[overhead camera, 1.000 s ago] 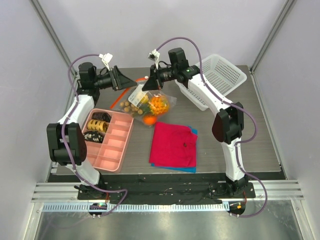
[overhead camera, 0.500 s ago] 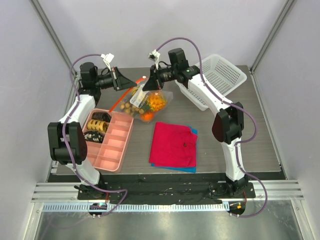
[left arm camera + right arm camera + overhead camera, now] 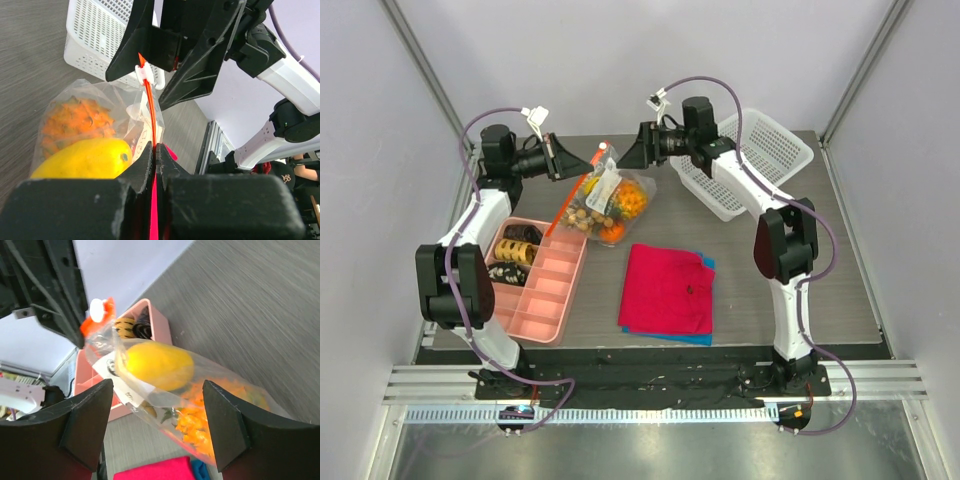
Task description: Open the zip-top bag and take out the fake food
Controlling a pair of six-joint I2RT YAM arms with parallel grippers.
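The zip-top bag [image 3: 612,200] is clear plastic and holds the fake food: a yellow fruit [image 3: 157,365], orange pieces [image 3: 220,410] and small brown pieces [image 3: 582,215]. Its orange-red zip strip [image 3: 565,205] runs slantwise, with a white slider [image 3: 603,147] at the upper end. My left gripper [image 3: 587,165] is shut on that strip, which is pinched between the pads [image 3: 155,147]. My right gripper [image 3: 624,160] stands open just right of the bag's top. In the right wrist view the bag [image 3: 150,395] lies beyond my right gripper's [image 3: 157,390] spread fingers, untouched.
A pink compartment tray [image 3: 545,290] with dark ringed pieces [image 3: 515,250] lies left of the bag. A red cloth [image 3: 668,290] on a blue one lies in front. A white mesh basket [image 3: 755,155] stands tilted at the back right.
My right gripper let go of the bag's top, opened and drew back to the right. My left gripper closed on the zip strip, and the bag swung slightly left.
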